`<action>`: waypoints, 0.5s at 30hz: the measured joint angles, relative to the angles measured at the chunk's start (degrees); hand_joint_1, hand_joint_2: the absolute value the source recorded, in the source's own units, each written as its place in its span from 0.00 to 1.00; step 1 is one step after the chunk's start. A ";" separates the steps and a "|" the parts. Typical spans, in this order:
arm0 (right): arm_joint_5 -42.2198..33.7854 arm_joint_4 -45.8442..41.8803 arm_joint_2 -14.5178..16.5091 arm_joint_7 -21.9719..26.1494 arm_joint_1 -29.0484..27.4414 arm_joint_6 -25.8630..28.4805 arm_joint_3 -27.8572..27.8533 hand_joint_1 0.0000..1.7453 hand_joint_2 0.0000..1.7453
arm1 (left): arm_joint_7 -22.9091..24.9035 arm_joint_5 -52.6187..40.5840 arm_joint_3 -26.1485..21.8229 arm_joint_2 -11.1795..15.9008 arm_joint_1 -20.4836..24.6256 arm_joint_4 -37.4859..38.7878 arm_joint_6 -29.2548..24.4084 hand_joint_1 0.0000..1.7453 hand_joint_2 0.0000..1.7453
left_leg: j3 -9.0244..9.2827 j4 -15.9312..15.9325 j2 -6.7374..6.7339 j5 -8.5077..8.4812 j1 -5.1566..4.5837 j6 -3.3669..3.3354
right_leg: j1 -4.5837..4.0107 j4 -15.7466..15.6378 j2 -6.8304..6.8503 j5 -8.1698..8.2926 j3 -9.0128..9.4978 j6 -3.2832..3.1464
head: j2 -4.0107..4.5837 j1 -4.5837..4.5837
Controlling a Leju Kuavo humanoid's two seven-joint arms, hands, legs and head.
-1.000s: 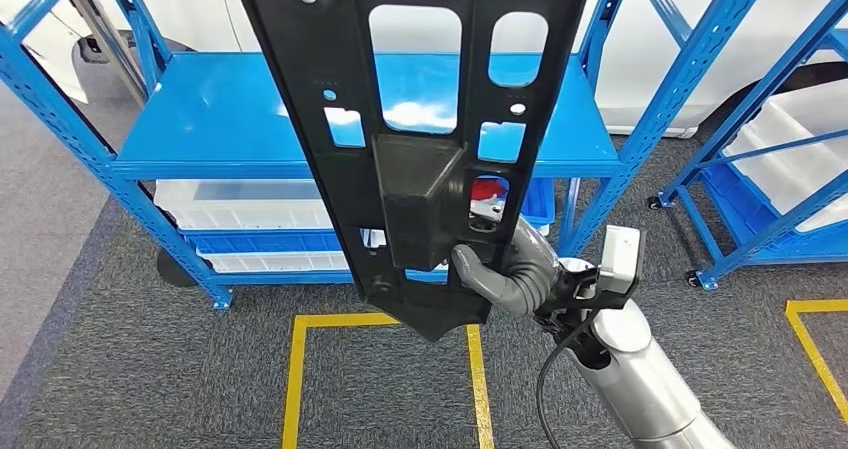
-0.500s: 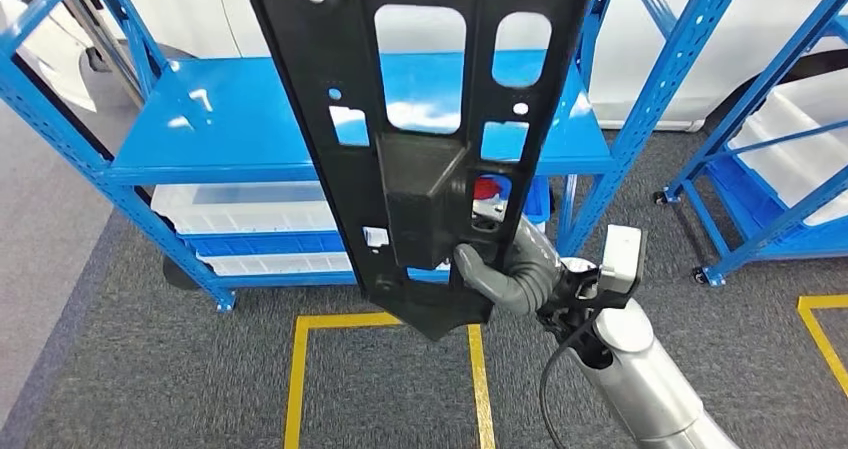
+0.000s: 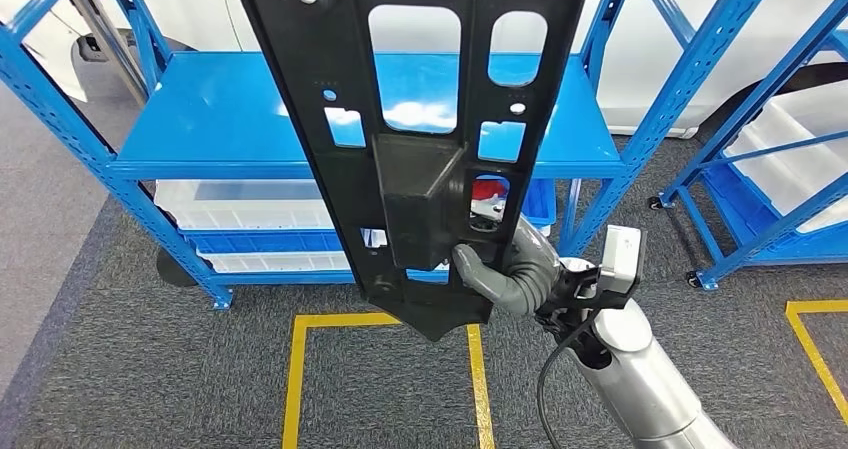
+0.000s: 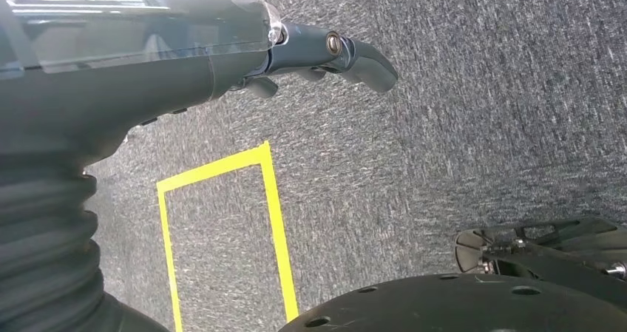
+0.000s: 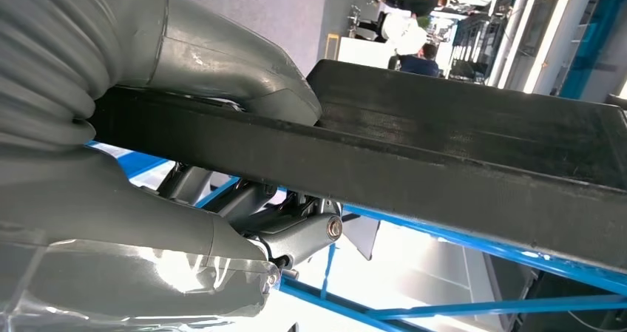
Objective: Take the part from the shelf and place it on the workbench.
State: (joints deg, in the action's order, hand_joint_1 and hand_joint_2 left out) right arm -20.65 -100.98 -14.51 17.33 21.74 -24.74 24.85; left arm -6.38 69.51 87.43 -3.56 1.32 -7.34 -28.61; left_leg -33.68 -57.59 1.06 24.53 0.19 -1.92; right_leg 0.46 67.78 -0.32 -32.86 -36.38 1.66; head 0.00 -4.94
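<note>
Before blue shelving, right hand [image 3: 505, 274] grips perforated black part [image 3: 400, 119].

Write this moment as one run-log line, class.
part: black panel, held upright, off shelf | right hand: grips its lower end | left hand: hangs over carpet, holds nothing

head: looked forward and down from high, close behind part [image 3: 420, 139] held up by right hand [image 3: 510, 269] | right wrist: tight behind that hand, shared part edge | left wrist: behind left hand [image 4: 325, 55], faced carpet [image 4: 480, 110]
</note>
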 joint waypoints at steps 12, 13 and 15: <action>0.00 0.01 -0.01 0.00 0.06 0.00 0.00 1.00 1.00 | -0.02 0.02 0.00 -0.12 0.01 0.00 0.00 0.00 1.00 | 0.02 -0.17 0.31 -0.04 -0.38 1.50 | -0.42 -10.10 -0.06 6.56 4.02 -1.83 | 0.00 0.00; 0.00 0.01 -0.01 0.00 0.06 0.00 0.00 1.00 1.00 | -0.02 0.02 0.00 -0.12 0.01 0.00 0.00 0.00 1.00 | 0.04 -0.15 0.31 -0.04 -0.42 1.60 | -0.35 -10.22 -0.05 6.62 4.03 -1.94 | 0.00 0.00; 0.00 0.01 0.00 0.00 0.06 0.00 0.00 1.00 1.00 | -0.02 0.02 0.00 -0.11 0.01 0.00 0.00 0.00 1.00 | 0.04 -0.15 0.31 -0.04 -0.43 1.61 | -0.31 -10.25 -0.05 6.63 4.04 -1.96 | 0.00 0.00</action>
State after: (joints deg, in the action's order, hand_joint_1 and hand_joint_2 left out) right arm -20.65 -100.98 -14.51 17.33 21.80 -24.74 24.85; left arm -6.40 69.53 87.43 -3.67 1.33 -7.34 -28.61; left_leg -33.63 -57.74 1.38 24.49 -0.24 -0.32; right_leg 0.14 57.54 -0.37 -26.23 -32.35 -0.30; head 0.00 -4.94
